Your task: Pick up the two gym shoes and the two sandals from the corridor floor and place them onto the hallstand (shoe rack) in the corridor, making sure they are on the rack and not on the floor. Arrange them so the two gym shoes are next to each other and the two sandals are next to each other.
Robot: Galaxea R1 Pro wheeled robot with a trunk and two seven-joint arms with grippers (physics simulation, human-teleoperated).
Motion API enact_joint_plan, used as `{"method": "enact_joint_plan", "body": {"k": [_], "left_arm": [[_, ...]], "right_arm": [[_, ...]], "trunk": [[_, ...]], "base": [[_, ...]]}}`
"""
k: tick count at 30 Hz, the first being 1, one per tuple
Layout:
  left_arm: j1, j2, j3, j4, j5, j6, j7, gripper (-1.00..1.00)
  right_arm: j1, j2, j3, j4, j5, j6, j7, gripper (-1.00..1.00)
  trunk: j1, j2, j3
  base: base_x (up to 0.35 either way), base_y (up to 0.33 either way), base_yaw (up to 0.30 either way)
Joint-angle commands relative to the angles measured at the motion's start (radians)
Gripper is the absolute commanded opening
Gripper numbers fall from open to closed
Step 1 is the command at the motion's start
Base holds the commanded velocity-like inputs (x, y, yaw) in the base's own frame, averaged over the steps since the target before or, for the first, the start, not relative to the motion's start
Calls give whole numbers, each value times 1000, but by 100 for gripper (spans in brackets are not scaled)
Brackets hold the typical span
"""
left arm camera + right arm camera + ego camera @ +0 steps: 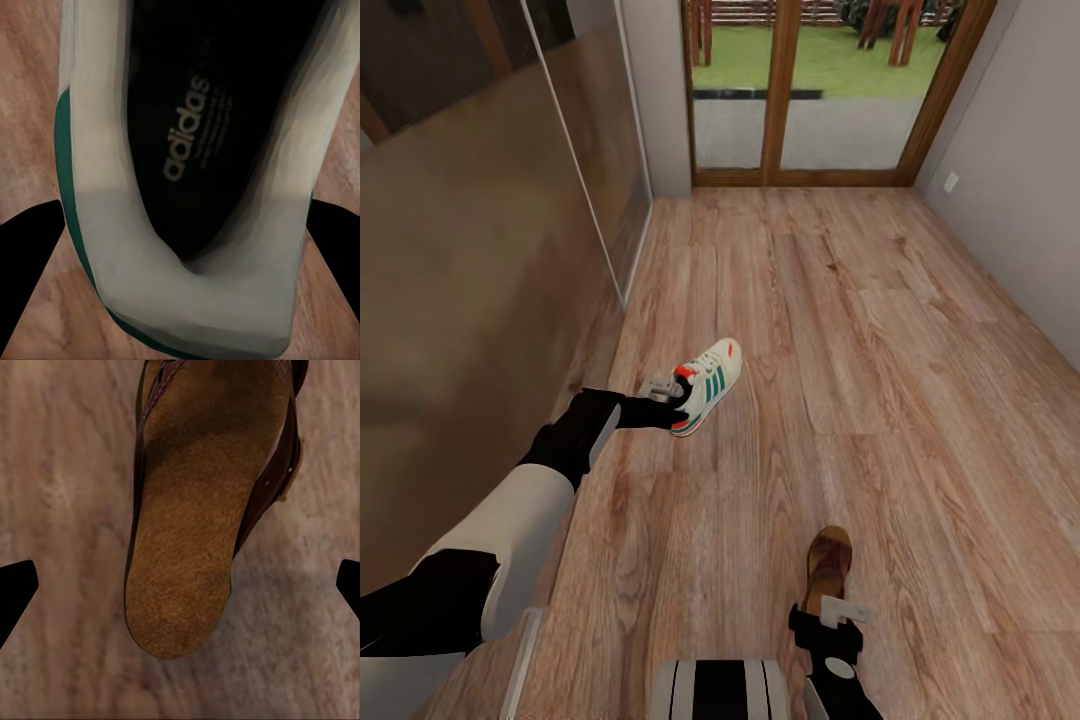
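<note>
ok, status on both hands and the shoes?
Left hand at the gym shoe heel, fingers closed on it. Right hand open above the sandal. Both shoes on the corridor floor. Nothing in the way.

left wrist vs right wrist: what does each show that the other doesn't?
Left wrist alone: the gym shoe from close above its heel opening, dark insole with adidas print, white collar, green trim, left claw fingers either side of the heel. Right wrist alone: the sandal, tan-brown footbed, dark brown strap with a buckle, right claw fingertips wide apart beside it. Both: wood-plank corridor floor under the footwear and black fingertips at the picture edges.
</note>
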Motion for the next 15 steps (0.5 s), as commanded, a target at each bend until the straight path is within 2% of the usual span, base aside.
{"method": "enact_joint_plan", "body": {"k": [1,15], "left_arm": [[0,0,1,-2,-8,3,-7,-100],[0,1,1,-2,-8,3,-7,-100]], "right_arm": [[0,0,0,-2,-6,2,-4,100],[0,0,0,-8,-7,1,-4,100]], "trunk": [[0,-1,-5],[6,-4,-77]], "base": [[0,0,0],[0,0,0]]}}
